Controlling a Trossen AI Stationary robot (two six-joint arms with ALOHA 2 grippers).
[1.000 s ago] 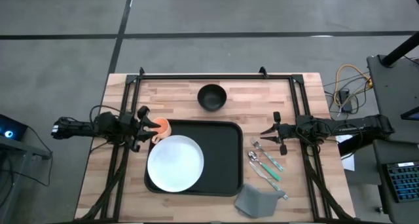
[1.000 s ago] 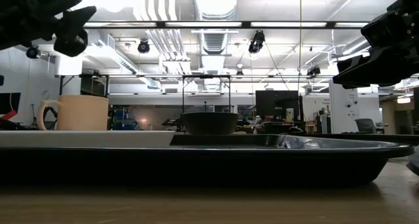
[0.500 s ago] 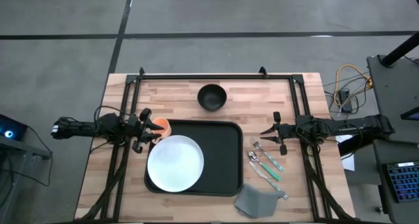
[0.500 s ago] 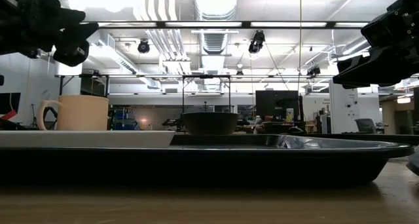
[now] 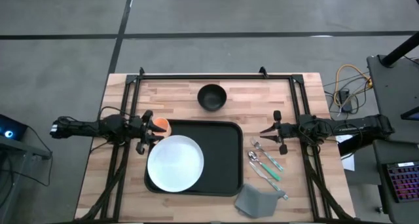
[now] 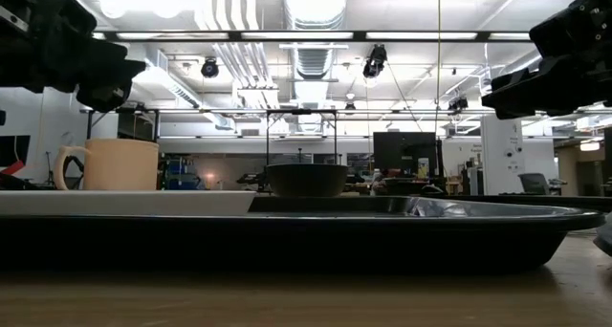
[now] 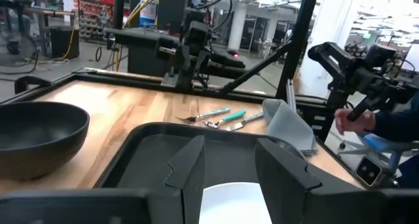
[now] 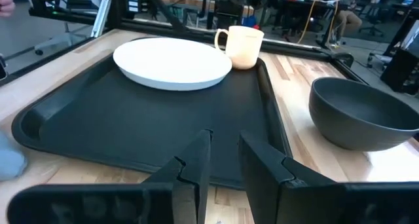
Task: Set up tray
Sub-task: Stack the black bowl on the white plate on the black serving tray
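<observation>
The tray (image 5: 209, 157) lies flat at the table's centre, reaching toward six o'clock. A plate (image 5: 175, 163) sits inside it, filling its nine o'clock half. A mug (image 5: 160, 126) stands in the tray's ten o'clock corner, just beside the plate. A bowl (image 5: 212, 97) rests at twelve o'clock, apart from the tray. At three to four o'clock of the tray lie cutlery (image 5: 265, 165) and a grey napkin (image 5: 257, 200).

The left gripper (image 5: 145, 132) hovers above the table at the tray's nine o'clock edge, close to the mug, fingers spread and empty. The right gripper (image 5: 271, 133) hovers at three o'clock, above the cutlery, fingers parted by a narrow gap, holding nothing
</observation>
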